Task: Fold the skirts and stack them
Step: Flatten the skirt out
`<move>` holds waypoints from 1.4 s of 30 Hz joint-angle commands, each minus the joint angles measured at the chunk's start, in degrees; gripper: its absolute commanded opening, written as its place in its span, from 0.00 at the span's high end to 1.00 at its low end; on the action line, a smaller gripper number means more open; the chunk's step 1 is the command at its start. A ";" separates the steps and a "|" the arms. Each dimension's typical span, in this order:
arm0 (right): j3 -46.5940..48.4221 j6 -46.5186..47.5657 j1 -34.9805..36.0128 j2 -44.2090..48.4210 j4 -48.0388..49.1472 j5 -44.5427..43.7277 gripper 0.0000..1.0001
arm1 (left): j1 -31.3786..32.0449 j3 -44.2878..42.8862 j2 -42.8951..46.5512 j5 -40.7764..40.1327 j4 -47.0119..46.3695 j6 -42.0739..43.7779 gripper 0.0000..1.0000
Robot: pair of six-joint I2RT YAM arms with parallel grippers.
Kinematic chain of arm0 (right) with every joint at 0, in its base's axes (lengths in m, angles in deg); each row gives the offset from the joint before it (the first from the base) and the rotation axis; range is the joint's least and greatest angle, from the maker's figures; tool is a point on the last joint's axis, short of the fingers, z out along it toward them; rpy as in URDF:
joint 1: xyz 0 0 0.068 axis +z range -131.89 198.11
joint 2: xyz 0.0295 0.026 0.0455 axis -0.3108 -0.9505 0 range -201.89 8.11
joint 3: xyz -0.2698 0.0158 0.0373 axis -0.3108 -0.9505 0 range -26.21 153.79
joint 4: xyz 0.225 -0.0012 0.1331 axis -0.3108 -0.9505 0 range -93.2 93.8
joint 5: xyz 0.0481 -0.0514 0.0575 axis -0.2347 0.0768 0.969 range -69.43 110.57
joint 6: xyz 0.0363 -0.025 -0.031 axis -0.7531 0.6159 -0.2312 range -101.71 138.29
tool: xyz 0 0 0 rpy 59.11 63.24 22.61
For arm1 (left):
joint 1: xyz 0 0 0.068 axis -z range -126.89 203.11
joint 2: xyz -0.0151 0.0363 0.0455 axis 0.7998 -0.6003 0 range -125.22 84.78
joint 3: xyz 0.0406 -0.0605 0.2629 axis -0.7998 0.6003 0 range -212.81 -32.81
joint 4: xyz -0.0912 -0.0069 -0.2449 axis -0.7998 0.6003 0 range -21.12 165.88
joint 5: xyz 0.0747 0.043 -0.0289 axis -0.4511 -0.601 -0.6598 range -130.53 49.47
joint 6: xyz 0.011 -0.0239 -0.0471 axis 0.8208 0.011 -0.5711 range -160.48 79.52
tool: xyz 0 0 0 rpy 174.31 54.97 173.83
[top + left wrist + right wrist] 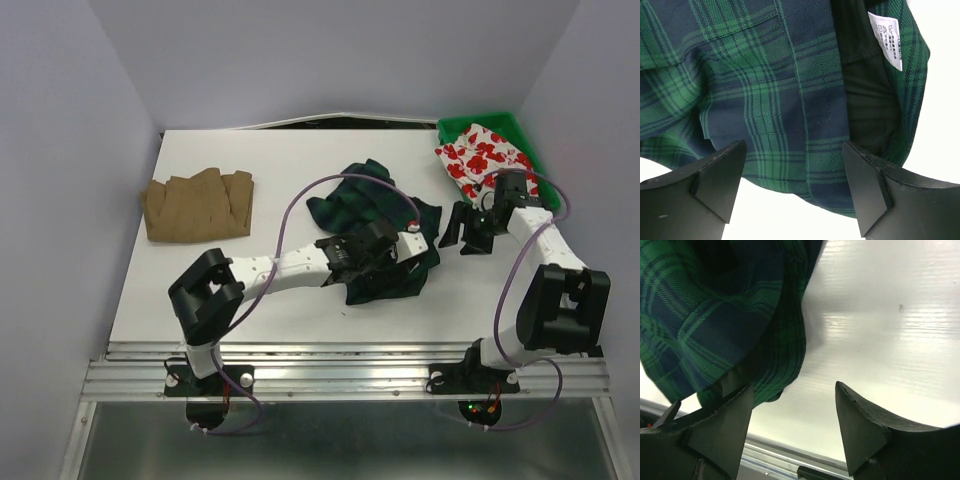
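Plaid skirt [372,200] crumpled at centre frame; both grippers spread open, holding nothing.
The left gripper [398,250] hangs over the skirt's lower right part, with cloth showing between its parted fingers. The right gripper [466,230] stands just right of the skirt's edge, over the table [300,150]. The tan skirt [198,205] lies folded at left. The floral skirt [485,155] lies in the green bin [455,128], upper right.

- Top view: bright, even light from above; the arms throw only soft, faint shadows on the table [300,160].
- Right wrist: I get streaky white glare off the table; right end effector [793,386] fingers read near-black.
- Left wrist: table blown out white around the plaid skirt [765,90]; label [886,37] print unreadable.
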 commanded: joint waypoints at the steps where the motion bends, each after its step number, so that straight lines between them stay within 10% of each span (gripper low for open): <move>1: 0.51 -0.12 -0.45 -0.85 -2.21 4.82 0.29 | -0.14 -3.43 0.29 1.06 -1.52 -3.50 0.11; 22: -1.15 -0.12 -2.03 -10.70 -6.34 21.97 0.51 | 2.84 -16.00 -12.89 -4.90 -0.72 -3.69 0.14; 26: -1.16 0.14 -2.03 -10.09 -5.82 23.55 0.67 | 1.97 -16.79 -13.78 -8.33 -0.81 -4.21 0.32; 33: 2.26 0.15 -2.03 -10.52 -4.32 20.75 0.99 | -3.22 -20.47 -9.12 -8.34 6.10 -6.93 1.00; 40: 7.36 -0.56 -2.03 -10.43 -3.08 15.03 0.99 | -6.90 -19.69 0.45 -5.01 12.28 -10.18 1.00; 42: 7.81 -0.56 -2.03 -10.17 -3.96 16.17 0.79 | -8.83 -20.57 1.08 -3.25 14.47 -11.41 1.00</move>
